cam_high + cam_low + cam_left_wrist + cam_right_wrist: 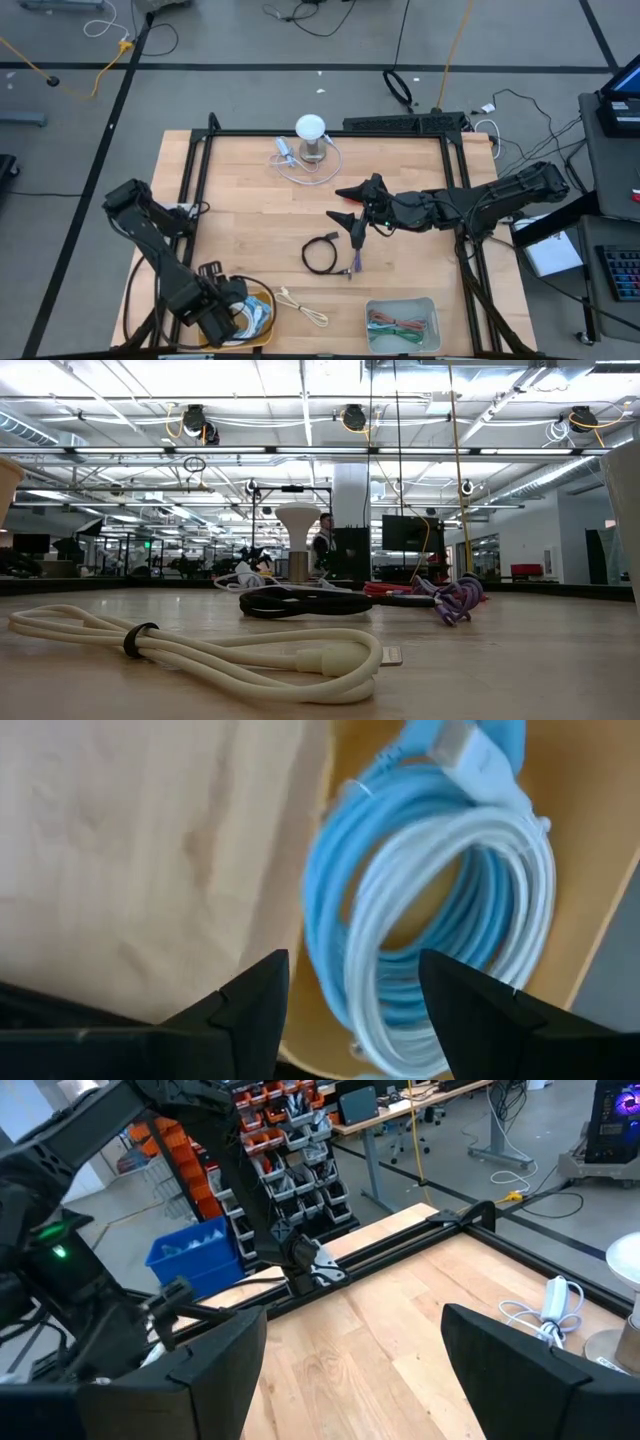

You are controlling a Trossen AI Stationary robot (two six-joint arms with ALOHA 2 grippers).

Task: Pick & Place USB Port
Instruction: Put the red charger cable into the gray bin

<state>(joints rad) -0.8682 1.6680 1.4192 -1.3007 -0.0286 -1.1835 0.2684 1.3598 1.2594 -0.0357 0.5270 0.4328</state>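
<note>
Hovering over the yellow tray [262,297] at the table's [240,190] near left corner, the left gripper [352,992] stands with its fingers spread wide and holds nothing. Just beyond its fingertips a blue and white coiled USB cable [430,890] lies inside that tray, so the placing step looks finished for this cable. The right gripper [352,205] waits over the middle of the table, fingers wide and empty. Close by it on the near side lie a black coiled cable [320,254] and a purple cable [354,262], with a cream cable [303,306] farther left. Next, I judge, comes lifting the left arm clear and picking another cable.
</note>
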